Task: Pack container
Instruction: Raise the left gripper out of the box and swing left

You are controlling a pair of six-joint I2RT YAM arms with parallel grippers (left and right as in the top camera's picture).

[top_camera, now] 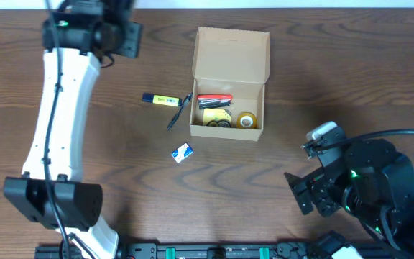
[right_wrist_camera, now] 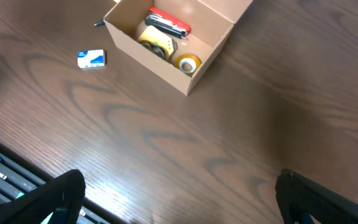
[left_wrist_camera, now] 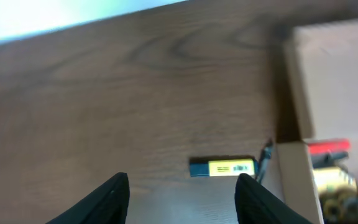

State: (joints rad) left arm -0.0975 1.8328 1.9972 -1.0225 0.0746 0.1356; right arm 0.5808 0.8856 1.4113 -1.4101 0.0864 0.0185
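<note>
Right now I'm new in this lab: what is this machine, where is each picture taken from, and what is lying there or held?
Two robot arms with two-finger grippers stand at a table. One picture looks down from above; the other two come from a camera on each wrist, so the dark shapes at the bottom are fingers. The open cardboard container holds a red tool and yellow tape rolls. Beside it lie a yellow marker, a dark pen and a blue-and-white packet. The left gripper and the right gripper are open, holding nothing.

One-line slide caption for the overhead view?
Open cardboard container holding a tape roll and red tool; yellow marker, black pen and small blue-white packet lie outside it.
</note>
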